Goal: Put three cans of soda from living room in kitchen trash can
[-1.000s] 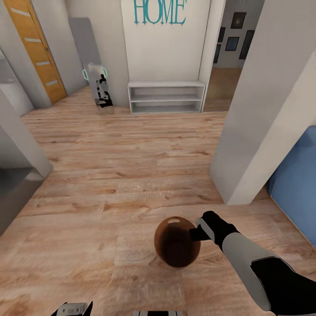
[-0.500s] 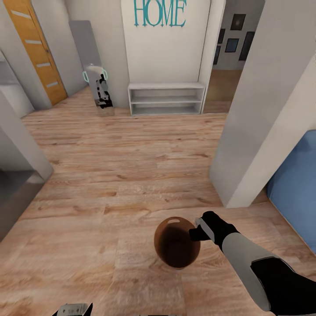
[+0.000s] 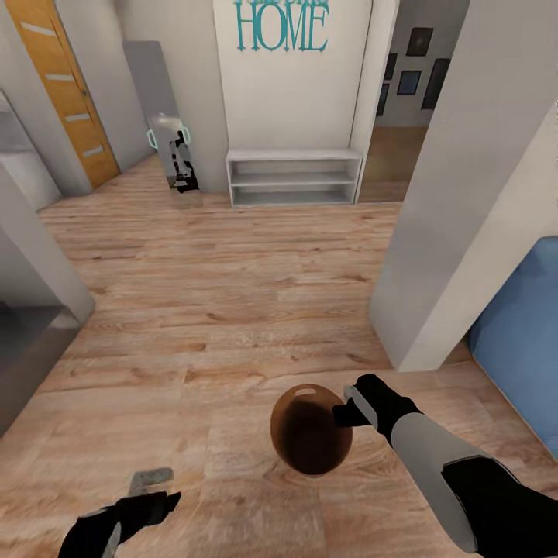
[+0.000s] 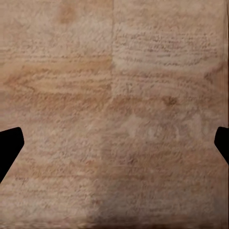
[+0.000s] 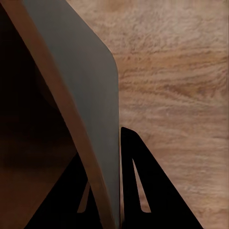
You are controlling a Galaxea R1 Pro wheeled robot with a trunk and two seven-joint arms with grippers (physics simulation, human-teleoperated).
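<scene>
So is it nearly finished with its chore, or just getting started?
Early on, it seems. The right gripper is clamped on the rim of the trash can, carrying it over the wooden floor of a hallway. The bin looks empty. The left gripper is open and empty. Every soda can remains to be binned.

The one readable text is the word "HOME" (image 3: pixel 282 27), in tall teal serif capitals mounted high on the white wall panel (image 3: pixel 291 93) straight ahead in the head view, directly above the low white open shelf unit (image 3: pixel 294 175). Just over those letters, faint traces of another teal line meet the picture's upper edge, too cut off to read. The dark framed pictures (image 3: pixel 411 81) in the far room through the doorway are too small to tell whether they carry lettering. The two wrist views carry no writing at all
</scene>
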